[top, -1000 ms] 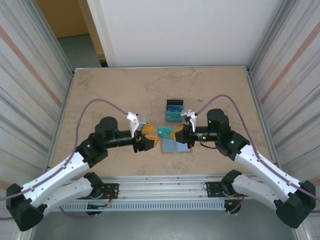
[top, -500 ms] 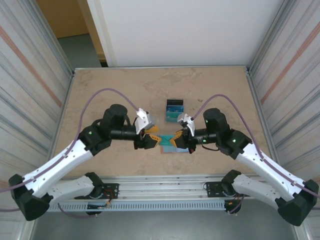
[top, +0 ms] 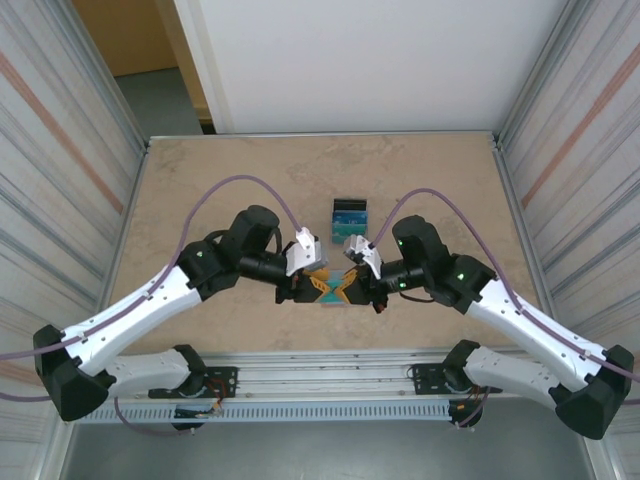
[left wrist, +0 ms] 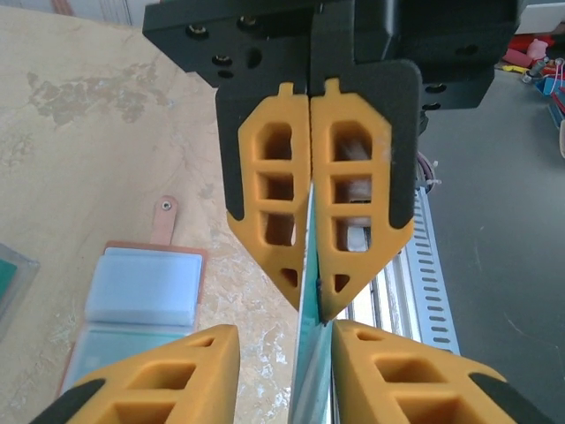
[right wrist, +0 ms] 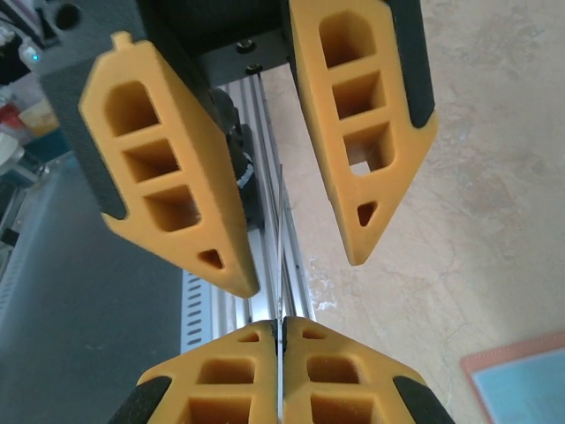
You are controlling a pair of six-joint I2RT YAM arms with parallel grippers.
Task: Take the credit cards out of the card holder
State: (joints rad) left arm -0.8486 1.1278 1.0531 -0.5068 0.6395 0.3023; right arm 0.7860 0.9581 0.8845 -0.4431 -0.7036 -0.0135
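Tabletop, beige and marbled, carries everything. Across it the white-and-black left arm and right arm reach inward and meet over the small pinkish-brown leather card holder. It lies opened flat with its light-blue panels up and its snap tab splayed out. Beyond the card holder, farther from the arm bases, is a clear black-backed upright stand with blue and teal cards in it.

Above the card holder the right gripper, black with orange-yellow fingers, is clamped tight on one thin teal credit card, held on edge and clear of the pockets. The left gripper faces it tip to tip. Its jaws are partway apart with the card's free end between them, not yet pinching, and the card runs nearer one finger than the other.

The risk, as I judge it, is a botched handover. If the right gripper lets go before the left has bitten, the teal credit card drops back onto the card holder. Because the card sits off-centre, one left finger would reach it first and could bend or twist it. The opposing fingertips are almost touching and could collide.

Compared with a second ago, both grippers have drawn together and shifted over the card holder. The left arm has swung in, its jaws have narrowed, and far less teal shows between them.
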